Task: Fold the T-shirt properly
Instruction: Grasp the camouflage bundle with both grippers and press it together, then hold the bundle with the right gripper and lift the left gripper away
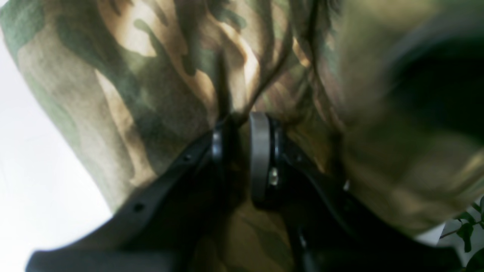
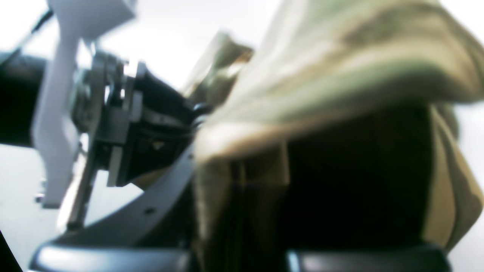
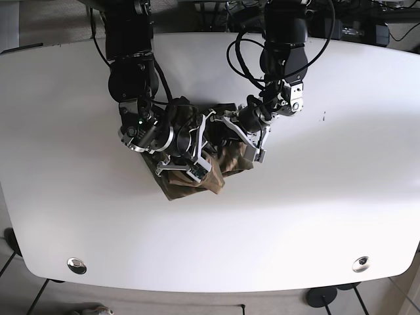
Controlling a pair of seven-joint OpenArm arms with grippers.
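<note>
Two arms meet over the middle of the white table point(image 3: 315, 216) in the base view, and the camouflage T-shirt point(image 3: 197, 177) sits bunched between and beneath them, a crumpled mound slightly toward the near edge, its lower part resting on the tabletop. Only that overhead view gives the layout; the wrist cameras are pressed too close for it. From the left wrist, the left gripper point(image 1: 242, 147) shows its dark fingers drawn nearly together with a fold of green, tan and brown cloth pinched between them, fabric filling almost the whole frame and a leafy green plant point(image 1: 470, 234) peeking in at the lower right corner. From the right wrist, the picture is heavily blurred: cloth drapes over the right gripper point(image 2: 242, 211) and hides the fingertips, so whether it is wide or closed cannot be told, while the other arm's metal and black wrist hardware appears at the left of that frame. No lettering or brand can be read anywhere. Round metal fittings point(image 3: 77, 265) sit in the table near its front corners, black cables point(image 3: 246, 59) loop around the left arm, and light grey flooring shows beyond the table's curved front edge.
</note>
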